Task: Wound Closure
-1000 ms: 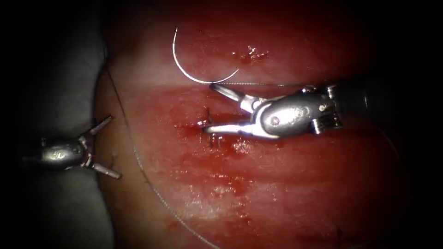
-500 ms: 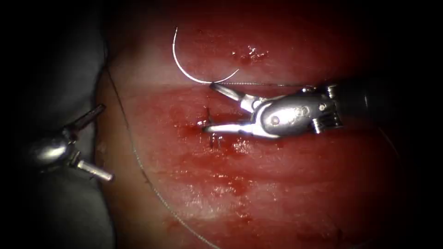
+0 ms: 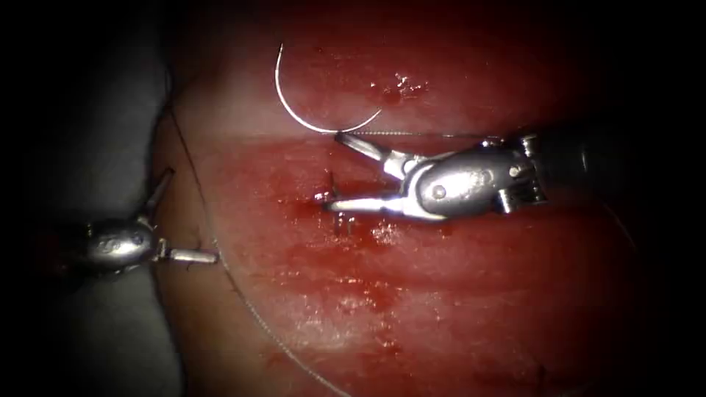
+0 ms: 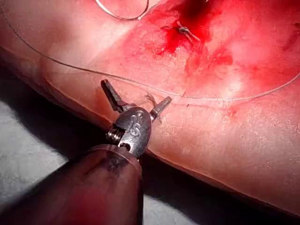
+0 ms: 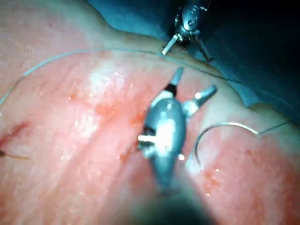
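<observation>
Altogether, two tools, one curved needle [image 3: 309,110], one long thread [image 3: 235,287] and one cut [image 3: 334,202] in the tissue [image 3: 412,309] were counted, with a few short dark stitch ends seen at the cut. The right end effector [image 3: 334,170] was seen spread wide over the cut, nothing being grasped between its jaws: the upper jaw tip was placed just beside the bottom of the needle's curve, where the thread passes, though contact could not be made out, and the lower jaw was laid along the cut. The needle was found lying free on the tissue surface above the cut, held by neither tool and not driven into the tissue. The left end effector [image 3: 187,220] was seen at the tissue's left edge, well to the left of the cut, its jaws also widely parted and empty; one jaw was pointed upward and the other was stretched out toward the thread, its tip being just beside it. Red fluid [image 3: 368,287] was spread around and below the cut. From the left wrist view the left end effector [image 4: 136,101] was shown released, the thread [image 4: 211,97] running just beyond its tips
</observation>
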Controlling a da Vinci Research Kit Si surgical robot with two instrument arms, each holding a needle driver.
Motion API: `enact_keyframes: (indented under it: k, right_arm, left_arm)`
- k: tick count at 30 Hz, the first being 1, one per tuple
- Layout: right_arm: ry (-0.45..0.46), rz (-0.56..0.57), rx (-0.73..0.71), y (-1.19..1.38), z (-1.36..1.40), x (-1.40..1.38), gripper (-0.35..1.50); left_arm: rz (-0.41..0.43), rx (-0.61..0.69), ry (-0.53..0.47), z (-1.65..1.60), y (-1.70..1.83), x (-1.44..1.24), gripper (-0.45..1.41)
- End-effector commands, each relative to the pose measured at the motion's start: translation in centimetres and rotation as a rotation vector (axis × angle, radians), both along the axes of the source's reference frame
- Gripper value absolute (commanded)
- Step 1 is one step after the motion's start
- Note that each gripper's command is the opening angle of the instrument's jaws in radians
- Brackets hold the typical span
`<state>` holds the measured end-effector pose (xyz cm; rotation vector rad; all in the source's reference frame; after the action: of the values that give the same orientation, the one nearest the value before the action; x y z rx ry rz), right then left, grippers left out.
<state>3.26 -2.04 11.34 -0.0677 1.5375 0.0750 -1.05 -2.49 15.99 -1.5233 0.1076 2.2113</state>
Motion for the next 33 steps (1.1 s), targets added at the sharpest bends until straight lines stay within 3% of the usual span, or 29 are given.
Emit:
enact_keyframes:
  k: [1, 6, 7, 8, 10, 17, 18, 22, 24, 25, 26, 33]
  right_arm:
    - [0.001, -0.002, 0.002, -0.08, 0.06, 0.06, 1.04]
    - [0.001, -0.002, 0.002, -0.08, 0.05, 0.06, 1.04]
    - [0.000, -0.002, 0.002, -0.08, 0.05, 0.06, 1.04]
    - [0.000, -0.002, 0.002, -0.08, 0.05, 0.06, 1.04]
    - [0.000, -0.002, 0.002, -0.08, 0.05, 0.07, 1.04]
    - [0.001, -0.002, 0.005, -0.07, 0.02, 0.06, 1.04]
    - [0.001, -0.002, 0.006, -0.07, 0.01, 0.06, 1.04]
    - [-0.007, -0.014, 0.016, -0.05, -0.09, 0.02, 0.99]
    - [-0.041, -0.018, 0.019, -0.05, -0.12, -0.01, 0.98]
    - [-0.083, -0.020, 0.022, -0.05, -0.14, -0.03, 0.98]
    - [-0.207, -0.035, 0.026, -0.06, -0.18, -0.13, 0.98]
    - [-0.317, 0.030, 0.053, 0.04, -0.29, -0.46, 0.88]
  left_arm:
    - [0.006, -0.002, -0.005, 0.13, -0.10, -0.06, 1.40]
    - [0.044, -0.004, -0.005, 0.12, -0.07, 0.20, 1.40]
    - [0.063, 0.001, -0.016, 0.05, -0.07, 0.41, 1.40]
    - [0.063, 0.001, -0.016, 0.05, -0.07, 0.41, 1.40]
    - [0.075, 0.006, 0.009, 0.03, -0.06, 0.79, 1.40]
    - [0.050, 0.017, 0.038, -0.05, 0.05, 1.13, 1.35]
    - [0.034, 0.020, 0.031, -0.11, 0.08, 1.12, 1.21]
    - [0.009, 0.033, -0.091, -0.67, 0.20, 0.78, 1.08]
    - [0.010, 0.035, -0.100, -0.76, 0.21, 0.71, 1.06]
    - [0.020, 0.039, -0.109, -0.86, 0.23, 0.64, 1.03]
    - [0.031, 0.054, -0.114, -1.13, 0.27, 0.40, 1.01]
    - [0.054, 0.092, -0.107, -1.52, 0.45, -0.08, 0.79]
